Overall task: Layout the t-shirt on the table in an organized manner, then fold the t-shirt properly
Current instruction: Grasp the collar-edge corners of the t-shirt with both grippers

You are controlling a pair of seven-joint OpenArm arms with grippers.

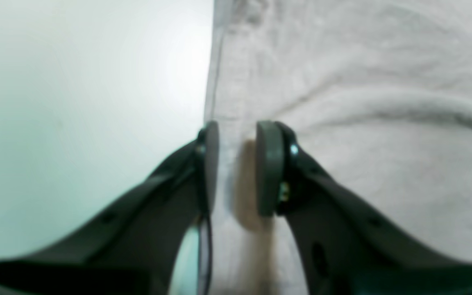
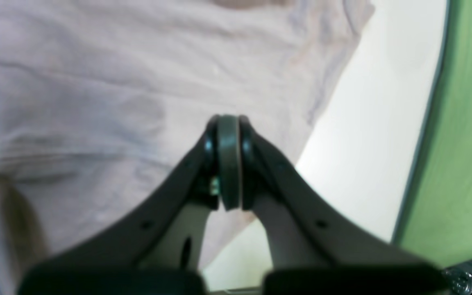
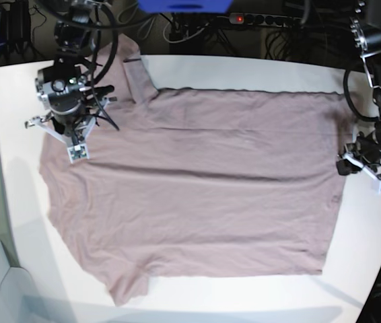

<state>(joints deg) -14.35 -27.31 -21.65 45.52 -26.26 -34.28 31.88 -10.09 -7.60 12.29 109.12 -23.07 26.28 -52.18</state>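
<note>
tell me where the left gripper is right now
In the base view the left gripper is at the right side of the table, at the t-shirt's straight hem edge, jaws parted astride it.

T-shirt (image 3: 204, 182) lies spread flat on worktop (image 3: 244, 70), covering most of it; sleeves at base view's left, hem at its right. Right tool (image 3: 77, 145) over shirt's upper-left part, near sleeve by far edge. Left tool (image 3: 359, 165) at hem, base view's right, straddling shirt's edge: one finger on worktop side, other over cloth. Bare worktop rims shirt at left, right and near sides.
</note>
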